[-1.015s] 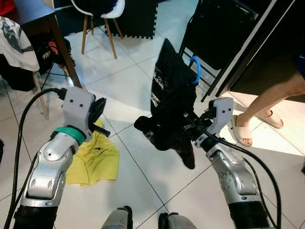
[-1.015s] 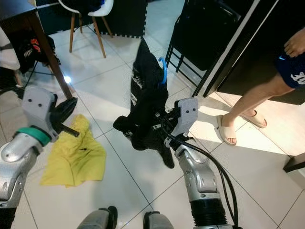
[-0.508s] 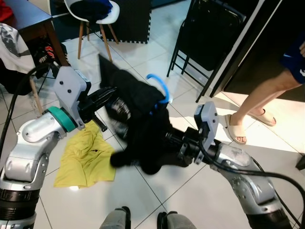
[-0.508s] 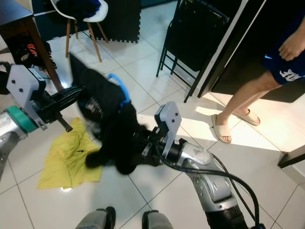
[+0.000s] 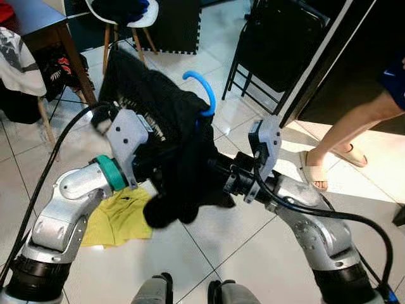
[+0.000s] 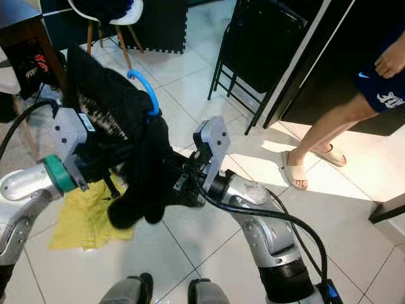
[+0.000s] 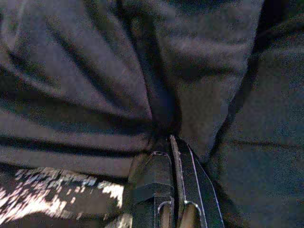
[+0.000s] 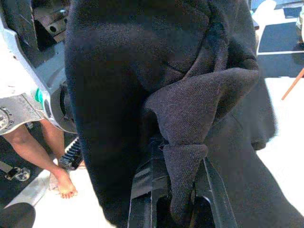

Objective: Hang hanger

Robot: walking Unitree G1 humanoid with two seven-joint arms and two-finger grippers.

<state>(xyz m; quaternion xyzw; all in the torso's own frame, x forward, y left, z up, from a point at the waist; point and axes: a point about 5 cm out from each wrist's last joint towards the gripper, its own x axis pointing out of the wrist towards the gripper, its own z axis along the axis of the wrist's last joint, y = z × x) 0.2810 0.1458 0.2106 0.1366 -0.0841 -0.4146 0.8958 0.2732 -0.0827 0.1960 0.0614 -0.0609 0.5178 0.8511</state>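
Now both pincers, left pincer [image 7: 173, 142] and right pincer [image 8: 178, 152], pinch the black garment [image 5: 183, 145]

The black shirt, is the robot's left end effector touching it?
Touching. In the left wrist view the left end effector has its fingers closed together, pinching a fold of the black shirt.

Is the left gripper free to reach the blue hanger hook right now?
Probably not: the left gripper looks shut on the black garment, and that cloth bunches between it and the blue hanger hook.
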